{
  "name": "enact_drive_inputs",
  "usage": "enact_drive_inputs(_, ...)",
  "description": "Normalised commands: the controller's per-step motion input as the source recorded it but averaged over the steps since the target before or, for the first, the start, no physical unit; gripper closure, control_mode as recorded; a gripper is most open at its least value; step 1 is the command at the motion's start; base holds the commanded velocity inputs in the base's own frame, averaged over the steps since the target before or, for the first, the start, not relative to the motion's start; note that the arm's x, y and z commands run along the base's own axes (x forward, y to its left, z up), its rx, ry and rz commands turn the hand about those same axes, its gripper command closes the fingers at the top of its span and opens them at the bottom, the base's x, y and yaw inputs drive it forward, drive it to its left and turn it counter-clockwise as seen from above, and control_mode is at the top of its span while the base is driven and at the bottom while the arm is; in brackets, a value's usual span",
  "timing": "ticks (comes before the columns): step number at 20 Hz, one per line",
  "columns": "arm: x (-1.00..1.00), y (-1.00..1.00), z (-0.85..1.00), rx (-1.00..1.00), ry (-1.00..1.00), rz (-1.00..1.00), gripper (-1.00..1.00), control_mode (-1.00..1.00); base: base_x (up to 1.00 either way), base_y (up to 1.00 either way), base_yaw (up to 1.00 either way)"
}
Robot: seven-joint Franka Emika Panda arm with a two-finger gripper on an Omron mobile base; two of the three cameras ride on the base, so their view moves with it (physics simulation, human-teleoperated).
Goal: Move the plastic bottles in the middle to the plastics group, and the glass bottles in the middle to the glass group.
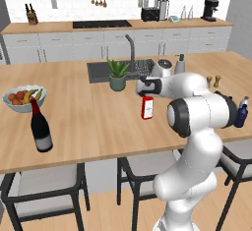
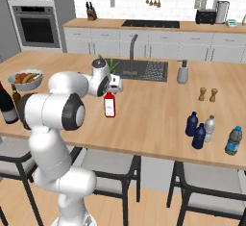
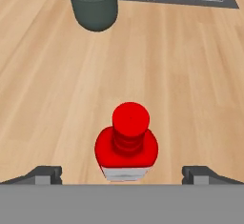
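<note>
The slim red glass bottle [image 1: 146, 108] [image 2: 109, 106] stands upright on the wooden island, near its middle. My gripper [image 1: 145, 88] [image 2: 114, 83] hangs open just above its cap. In the hand view the red bottle [image 3: 127, 144] is seen from above, centred between my two wide-apart fingertips [image 3: 46, 174], which do not touch it. Two navy plastic bottles [image 2: 192, 123] [image 2: 199, 136] stand at the right end beside the pale grey bottle [image 2: 210, 127]. One navy bottle [image 1: 241, 114] shows past my elbow. The dark wine bottle [image 1: 41, 129] [image 2: 6, 106] stands at the left end.
A potted plant [image 1: 118, 75] [image 3: 94, 4] and the sink [image 2: 144, 69] lie just beyond the red bottle. A fruit bowl [image 1: 23, 97] is at the left. A soap dispenser [image 2: 182, 72], two shakers [image 2: 207, 94] and another blue bottle [image 2: 233, 141] are at the right.
</note>
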Motion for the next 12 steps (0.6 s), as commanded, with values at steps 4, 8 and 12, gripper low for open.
enact_drive_inputs(4,0.30,0.00,-0.11,0.00,0.00,0.00,-1.00,-1.00,0.00,0.00,0.00)
enact_drive_inputs(8,0.32,0.00,-0.04,0.00,0.00,0.00,-1.00,-1.00,0.00,0.00,0.00)
enact_drive_inputs(12,0.09,0.00,-0.06,0.00,0.00,0.00,-1.00,-1.00,0.00,0.00,0.00)
